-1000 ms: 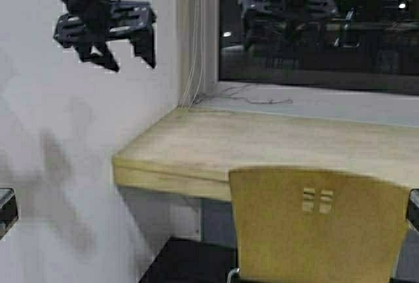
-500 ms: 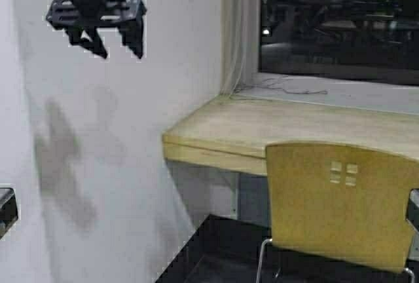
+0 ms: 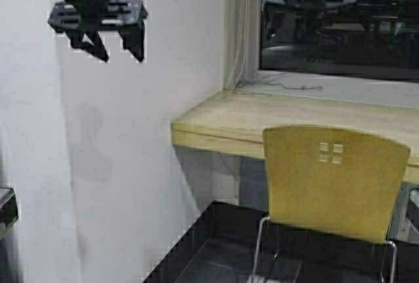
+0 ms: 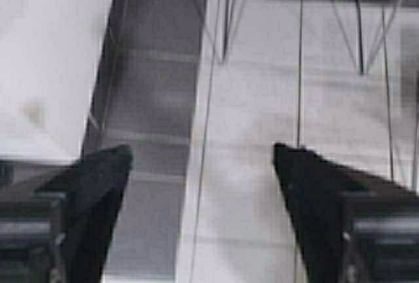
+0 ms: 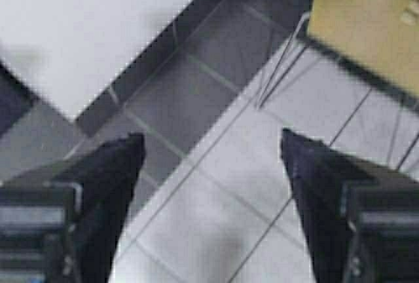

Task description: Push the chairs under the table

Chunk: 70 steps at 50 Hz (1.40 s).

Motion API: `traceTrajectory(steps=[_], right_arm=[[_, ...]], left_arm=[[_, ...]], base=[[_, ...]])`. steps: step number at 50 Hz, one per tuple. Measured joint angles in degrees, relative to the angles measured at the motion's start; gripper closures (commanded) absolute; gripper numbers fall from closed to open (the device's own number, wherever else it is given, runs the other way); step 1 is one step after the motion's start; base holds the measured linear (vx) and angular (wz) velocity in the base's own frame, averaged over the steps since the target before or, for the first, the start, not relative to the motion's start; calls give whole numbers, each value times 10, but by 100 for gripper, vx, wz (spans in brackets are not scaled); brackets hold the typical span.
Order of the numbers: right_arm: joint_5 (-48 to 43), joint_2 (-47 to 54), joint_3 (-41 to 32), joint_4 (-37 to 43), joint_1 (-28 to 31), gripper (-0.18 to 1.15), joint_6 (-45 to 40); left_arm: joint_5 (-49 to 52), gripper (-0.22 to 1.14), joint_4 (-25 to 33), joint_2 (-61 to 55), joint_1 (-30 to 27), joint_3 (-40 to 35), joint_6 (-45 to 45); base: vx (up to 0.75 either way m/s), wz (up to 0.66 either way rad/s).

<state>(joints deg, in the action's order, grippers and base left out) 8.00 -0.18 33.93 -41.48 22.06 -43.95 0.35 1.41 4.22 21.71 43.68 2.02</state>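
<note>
chair [image 3: 334, 181]: 1 mustard-yellow, back to camera, standing just before the table's front edge | table [image 3: 262, 122]: under dark window [image 3: 337, 21], against white wall | left gripper [image 3: 118, 47]: raised, fingers spread, empty | right gripper [image 5: 209, 158]: spread over tiled floor [image 5: 216, 191], empty
</note>
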Motion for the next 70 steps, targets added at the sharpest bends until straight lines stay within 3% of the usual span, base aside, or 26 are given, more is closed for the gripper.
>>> traceTrajectory(steps=[70], right_arm=[[41, 43, -11, -34, -6, 1, 2]], left_arm=[[-1, -5, 0, -37, -2, -14, 25]], base=[[-33, 5]])
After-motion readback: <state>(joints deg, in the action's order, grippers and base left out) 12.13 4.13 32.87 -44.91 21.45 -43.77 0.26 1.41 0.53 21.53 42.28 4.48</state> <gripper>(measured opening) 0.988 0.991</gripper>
